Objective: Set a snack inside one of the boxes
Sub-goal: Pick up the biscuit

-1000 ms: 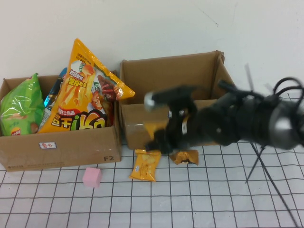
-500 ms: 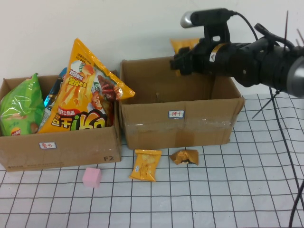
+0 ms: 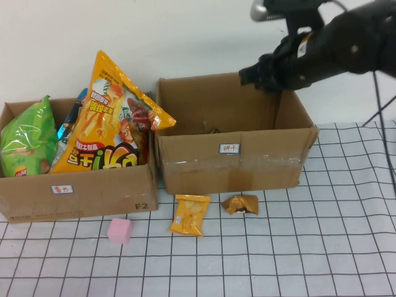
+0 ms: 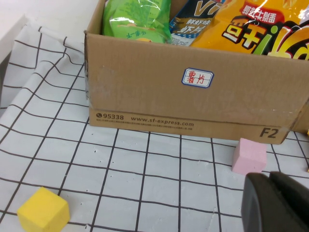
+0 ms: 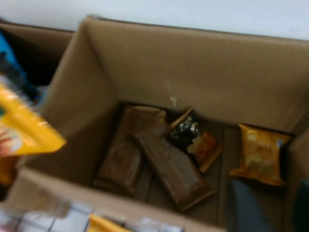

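We see the right gripper [image 3: 263, 74] above the right cardboard box's [image 3: 185, 167] far rim, its jaw state unclear; a yellow snack packet [image 5: 259, 153] lies inside. The left gripper [image 4: 280, 203] hovers near the pink cube [image 4: 249, 155], jaws unreadable.

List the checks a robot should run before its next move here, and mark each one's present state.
1. Right pincer is above the right box, by its rear wall: ok.
2. Boxed yellow packet lies on the box floor: ok.
3. Right pincer is empty: cannot tell.
4. Left pincer is low over the mat near the pink cube, away from the right box: ok.
5. No snacks left outside: not ok. The loose yellow packet and the brown wrapper lie in front of the box.
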Available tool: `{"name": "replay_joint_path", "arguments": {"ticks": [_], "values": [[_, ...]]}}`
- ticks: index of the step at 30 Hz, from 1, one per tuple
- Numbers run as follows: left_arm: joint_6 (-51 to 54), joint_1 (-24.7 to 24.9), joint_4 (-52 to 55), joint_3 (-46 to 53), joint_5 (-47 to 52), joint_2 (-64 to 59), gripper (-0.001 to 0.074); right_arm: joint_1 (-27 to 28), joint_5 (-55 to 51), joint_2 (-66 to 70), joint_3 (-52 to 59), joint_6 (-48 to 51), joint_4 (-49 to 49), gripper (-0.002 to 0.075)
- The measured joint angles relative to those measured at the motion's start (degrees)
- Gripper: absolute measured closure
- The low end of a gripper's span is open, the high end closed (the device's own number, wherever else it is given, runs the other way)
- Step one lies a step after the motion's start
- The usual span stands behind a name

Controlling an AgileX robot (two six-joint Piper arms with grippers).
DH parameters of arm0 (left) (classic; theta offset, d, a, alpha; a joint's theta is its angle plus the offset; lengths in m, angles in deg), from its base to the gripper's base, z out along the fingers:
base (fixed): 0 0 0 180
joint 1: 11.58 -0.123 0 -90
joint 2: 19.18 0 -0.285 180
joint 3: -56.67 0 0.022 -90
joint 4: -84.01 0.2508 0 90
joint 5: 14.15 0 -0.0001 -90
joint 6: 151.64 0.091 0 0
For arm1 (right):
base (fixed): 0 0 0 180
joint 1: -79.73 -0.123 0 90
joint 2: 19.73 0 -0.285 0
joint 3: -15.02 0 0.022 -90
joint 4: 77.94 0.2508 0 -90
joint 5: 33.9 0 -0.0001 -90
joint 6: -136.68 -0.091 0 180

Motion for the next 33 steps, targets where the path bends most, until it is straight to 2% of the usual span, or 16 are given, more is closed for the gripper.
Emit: {"name": "replay_joint_path", "arguments": {"ticks": [3, 6, 12, 15, 17, 20, 22, 26, 28, 33], "values": [[0.00, 0.00, 0.00, 0.00, 0.00, 0.00, 0.0736, -1.99, -0.49, -3.96, 2.93, 0.72, 0.02, 0.0598], [0.00, 0.00, 0.00, 0.00, 0.00, 0.00, 0.0736, -4.89, 0.26, -7.80, 8.38, 1.05, 0.44, 0.0676], [0.00, 0.00, 0.00, 0.00, 0.00, 0.00, 0.0736, -8.06, 3.12, -11.92, 22.49, 5.25, 2.48, 0.0709], [0.00, 0.00, 0.00, 0.00, 0.00, 0.00, 0.0736, -9.29, 10.06, -12.15, 30.82, 9.94, 4.48, 0.0701], [0.00, 0.00, 0.00, 0.00, 0.00, 0.00, 0.0736, -9.81, 18.78, -11.90, 37.41, 13.43, 5.20, 0.0661], [0.00, 0.00, 0.00, 0.00, 0.00, 0.00, 0.0736, -10.04, 36.94, -9.98, 44.91, 18.57, 5.79, 0.0534], [0.00, 0.00, 0.00, 0.00, 0.00, 0.00, 0.0736, -10.04, 46.83, -7.48, 47.98, 21.33, 6.97, 0.0400], [0.00, 0.00, 0.00, 0.00, 0.00, 0.00, 0.0736, -10.04, 56.97, -1.47, 49.04, 24.19, 11.43, 0.0180], [0.00, 0.00, 0.00, 0.00, 0.00, 0.00, 0.0736, -10.04, 61.59, 1.96, 49.04, 24.89, 13.05, 0.0137], [0.00, 0.00, 0.00, 0.00, 0.00, 0.00, 0.0736, -10.04, 66.42, 8.72, 48.40, 25.18, 17.70, 0.0116]]}}
